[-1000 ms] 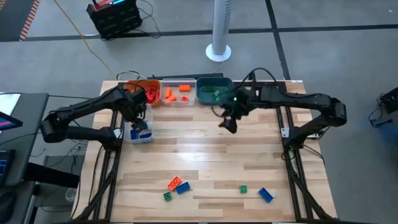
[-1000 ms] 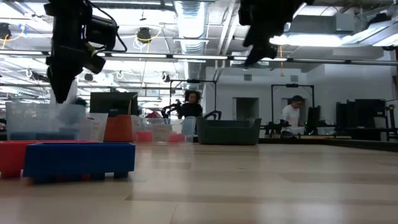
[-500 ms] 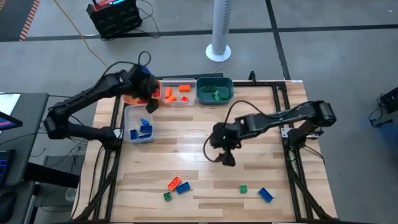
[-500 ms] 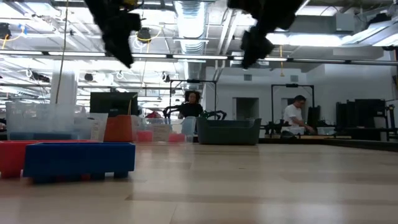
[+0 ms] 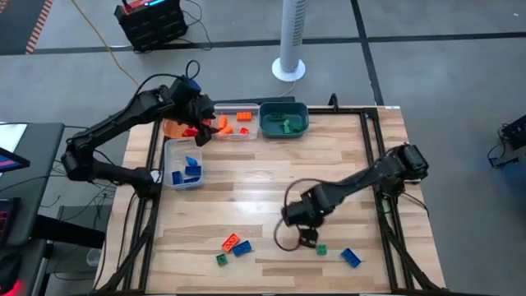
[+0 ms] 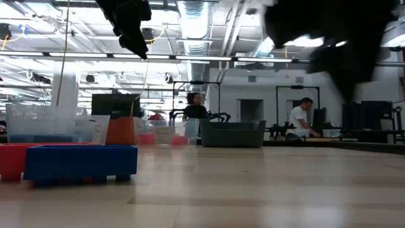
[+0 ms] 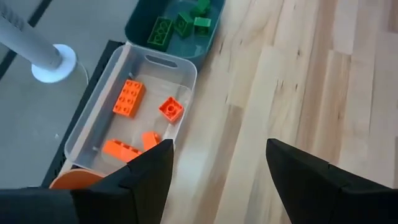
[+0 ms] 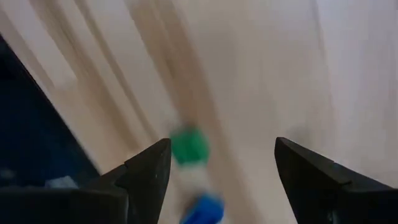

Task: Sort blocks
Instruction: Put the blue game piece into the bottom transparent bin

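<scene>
No brand, label or readable writing anywhere on the bins, bricks or arms.

Left claw (image 5: 200, 130) raised over the back-left corner of the pale wooden slatted worktop (image 5: 271, 177), above the edge of the clear plastic bin with orange studded bricks (image 5: 235, 121); fingers (image 7: 143, 174) spread apart with nothing between them, touching nothing. In the left wrist view, bare wood and that bin's corner in the gap.

Right claw (image 5: 307, 238) low over the front of the worktop, fingers (image 8: 146, 168) parted wide, empty, just beside the small green studded brick (image 5: 321, 249); contact not discernible. Same green brick (image 8: 188, 145) between the fingers in the right wrist view, blurred.

Loose on the worktop near the front: blue studded brick (image 5: 351, 257) right of the green one; well to the left, an orange brick (image 5: 231, 241), a blue brick (image 5: 242, 248) touching it, and a small green brick (image 5: 221, 259).

Already sorted: green bricks in the dark teal bin (image 5: 283, 117), blue bricks in the clear bin at the left edge (image 5: 184, 167), red bricks in the round orange bin (image 5: 177, 127).
</scene>
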